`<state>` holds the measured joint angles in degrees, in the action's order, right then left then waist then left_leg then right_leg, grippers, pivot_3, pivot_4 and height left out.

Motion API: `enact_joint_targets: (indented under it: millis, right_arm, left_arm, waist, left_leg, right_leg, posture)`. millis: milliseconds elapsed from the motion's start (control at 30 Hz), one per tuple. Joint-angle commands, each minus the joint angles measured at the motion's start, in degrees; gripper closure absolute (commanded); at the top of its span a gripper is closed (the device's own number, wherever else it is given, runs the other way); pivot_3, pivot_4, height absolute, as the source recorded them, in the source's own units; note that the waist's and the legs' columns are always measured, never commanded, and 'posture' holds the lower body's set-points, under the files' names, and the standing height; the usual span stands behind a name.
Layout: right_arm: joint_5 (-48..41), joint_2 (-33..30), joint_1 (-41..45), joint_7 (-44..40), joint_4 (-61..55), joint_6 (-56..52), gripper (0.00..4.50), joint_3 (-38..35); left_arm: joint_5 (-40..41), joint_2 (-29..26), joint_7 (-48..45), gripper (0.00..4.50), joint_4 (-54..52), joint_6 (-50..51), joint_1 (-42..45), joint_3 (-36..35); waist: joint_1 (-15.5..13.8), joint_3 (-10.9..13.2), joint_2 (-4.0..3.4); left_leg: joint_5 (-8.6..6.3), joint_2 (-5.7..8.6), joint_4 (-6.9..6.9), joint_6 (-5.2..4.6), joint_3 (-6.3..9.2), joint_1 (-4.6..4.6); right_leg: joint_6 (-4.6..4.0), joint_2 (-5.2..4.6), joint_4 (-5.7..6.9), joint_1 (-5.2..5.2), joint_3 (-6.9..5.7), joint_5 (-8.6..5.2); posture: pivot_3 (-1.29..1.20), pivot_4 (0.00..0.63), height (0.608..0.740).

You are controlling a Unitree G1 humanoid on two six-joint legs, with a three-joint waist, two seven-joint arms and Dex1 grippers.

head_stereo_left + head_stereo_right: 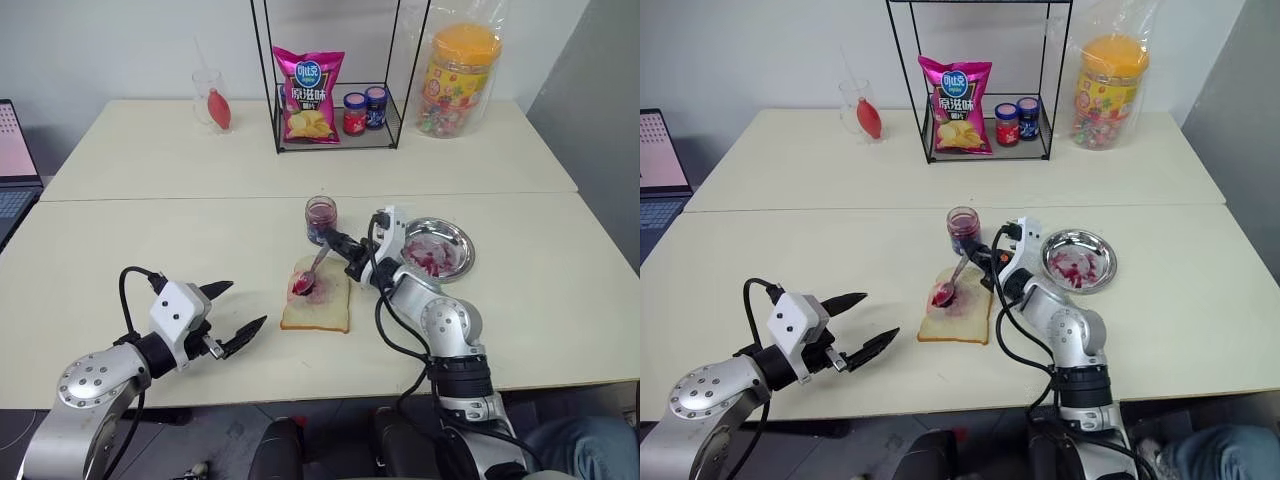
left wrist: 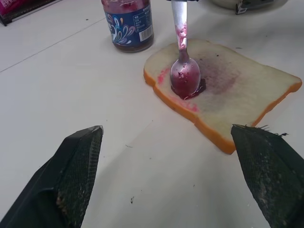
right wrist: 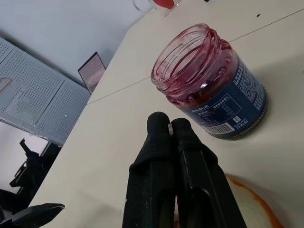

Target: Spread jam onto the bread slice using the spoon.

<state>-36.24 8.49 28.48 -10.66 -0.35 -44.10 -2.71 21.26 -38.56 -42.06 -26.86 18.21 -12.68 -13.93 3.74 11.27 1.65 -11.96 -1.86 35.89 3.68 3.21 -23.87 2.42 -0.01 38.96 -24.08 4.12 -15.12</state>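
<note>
The bread slice [image 1: 322, 308] lies flat on the table just in front of me, with a reddish-purple smear in its middle. The spoon [image 2: 184, 71] slants down onto it, its bowl resting in a glossy blob of jam [image 2: 192, 89] near the slice's left edge. My right gripper [image 1: 336, 242] is shut on the spoon's handle, just behind the bread and beside the open jam jar [image 3: 213, 80]. My left gripper [image 1: 248, 303] hovers open and empty over the table to the left of the bread, pointing toward it.
A round steel dish [image 1: 456, 236] smeared with jam sits right of the bread. A wire rack [image 1: 335, 140] at the back holds a chips bag and two small jars. A big candy jar [image 1: 458, 80], a glass [image 1: 212, 100] and a laptop [image 1: 12, 170] stand farther off.
</note>
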Motion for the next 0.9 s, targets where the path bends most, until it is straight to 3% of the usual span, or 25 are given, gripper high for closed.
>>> enact_joint_targets:
  millis: [33, 500, 733, 900]
  right_arm:
    - [1.6, -0.3, -0.4, -0.3, -1.0, 1.3, 4.47, 1.5]
    - [-5.0, -8.2, 2.7, 2.4, -3.1, -6.6, 4.47, -8.6]
    - [-15.7, -4.8, 4.2, 7.1, -7.7, -14.5, 4.47, -12.5]
    - [-15.2, 0.0, 3.4, 9.0, -6.6, -13.9, 4.47, -9.5]
  left_arm:
    - [-0.3, -0.3, -0.5, 0.0, -0.7, -1.6, 0.6, -0.1]
    - [-0.8, -0.5, -1.6, 0.0, -1.6, -2.4, 0.9, 1.9]
    - [-1.2, -0.5, -1.7, 0.0, -1.8, -2.6, 0.6, 1.8]
    - [-1.2, -0.5, -2.3, 0.0, -1.7, -3.4, -0.3, 1.8]
  waist:
    - [0.0, 0.0, 0.0]
    - [-0.5, 0.0, 0.01]
    - [-0.4, 0.0, 0.01]
    - [0.0, 0.0, 0.0]
  left_leg:
    - [0.0, 0.0, 0.0, 0.0, 0.0, 0.0]
    - [0.0, 0.03, 0.05, 0.0, 0.0, 0.01]
    - [0.0, 0.02, 0.02, 0.0, 0.0, -0.01]
    - [0.0, -0.03, 0.01, -0.01, 0.01, 0.01]
  right_leg:
    - [0.0, 0.0, 0.0, 0.0, 0.0, 0.0]
    - [0.03, -0.01, 0.0, 0.04, 0.01, 0.02]
    - [0.02, -0.01, 0.0, 0.02, 0.01, 0.01]
    - [0.02, 0.03, 0.02, 0.01, 0.0, 0.01]
  posture:
    - [0.0, 0.15, 0.74]
    - [0.0, 0.15, 0.74]
    - [0.0, 0.15, 0.74]
    - [0.0, 0.15, 0.74]
